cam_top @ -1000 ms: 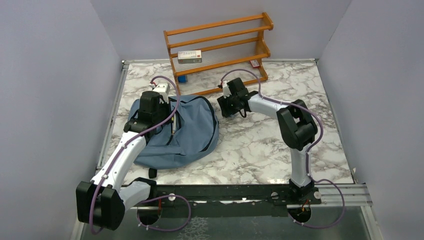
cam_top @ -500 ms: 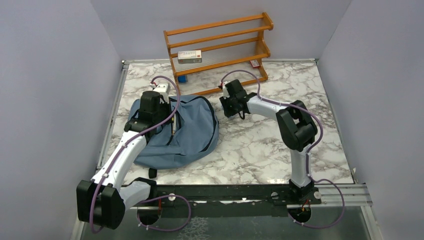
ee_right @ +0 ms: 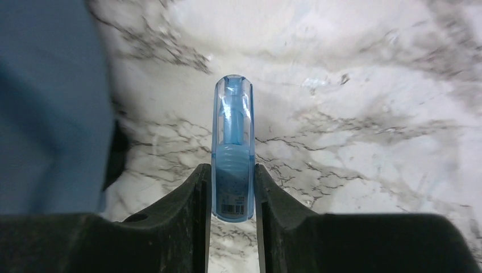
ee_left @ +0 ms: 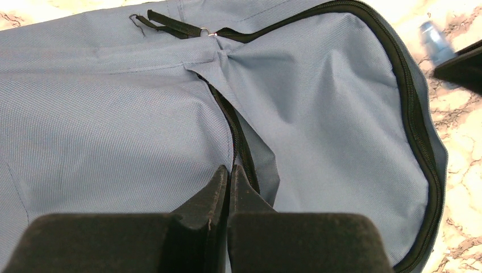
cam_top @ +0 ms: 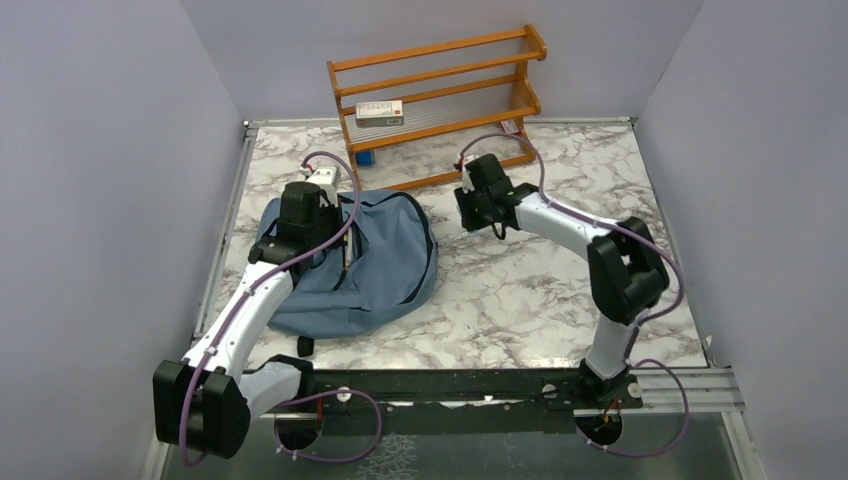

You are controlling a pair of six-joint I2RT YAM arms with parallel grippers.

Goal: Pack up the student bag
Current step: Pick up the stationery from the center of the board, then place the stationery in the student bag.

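Observation:
The student bag (cam_top: pixel 375 275), dusty blue with black zipper trim, lies on the left half of the marble table. My left gripper (ee_left: pixel 229 169) is shut, pinching the fabric edge beside the bag's open zipper (ee_left: pixel 230 122); from above that gripper (cam_top: pixel 340 250) sits on the bag's back part. My right gripper (ee_right: pixel 232 170) is shut on a translucent blue tube (ee_right: pixel 233 142) with a barcode, held just above the marble. In the top view this gripper (cam_top: pixel 470 213) hovers just right of the bag. The bag's edge (ee_right: pixel 51 102) shows at the left of the right wrist view.
A wooden rack (cam_top: pixel 440 90) stands at the back with a small box (cam_top: pixel 380 112) on its shelf. A small blue object (cam_top: pixel 365 158) and a red-and-white item (cam_top: pixel 510 127) lie at its foot. Grey walls close in both sides.
My right gripper has closed on the blue tube, lifted it and moved right, away from the bag. The left arm and the bag have stayed still.

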